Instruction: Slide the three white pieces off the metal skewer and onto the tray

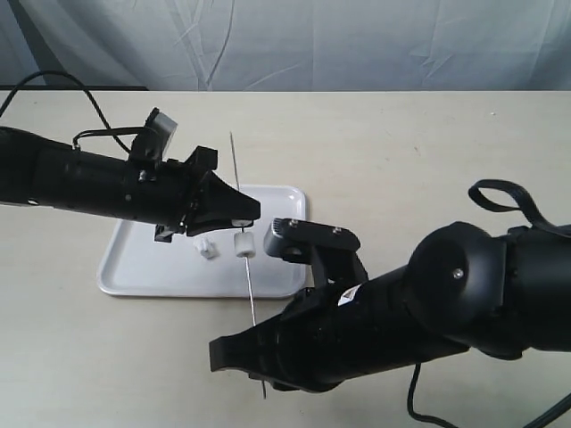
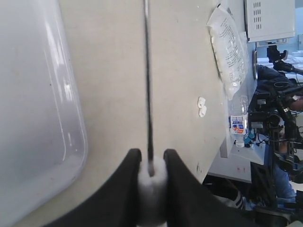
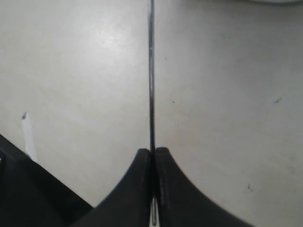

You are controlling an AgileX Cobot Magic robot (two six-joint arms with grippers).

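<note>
The thin metal skewer [image 1: 251, 294] runs from the far table across the tray's right end toward the front. My right gripper [image 1: 257, 354] is shut on its near end; the rod [image 3: 152, 71] sticks out between the closed fingers [image 3: 154, 153]. My left gripper [image 1: 239, 217] is shut on one white piece [image 2: 152, 189] that the skewer [image 2: 147, 71] passes through. A second white piece [image 1: 243, 245] sits on the rod just below it, above the white tray [image 1: 134, 267]. A third white piece [image 1: 207, 248] lies on the tray beside it.
In the left wrist view, the tray's rim [image 2: 78, 137] lies beside the skewer. Two loose white pieces [image 2: 202, 107], a plastic bag of more [image 2: 227, 52] and a water bottle [image 2: 238, 120] lie toward the table's edge. Pale cloth hangs behind the table.
</note>
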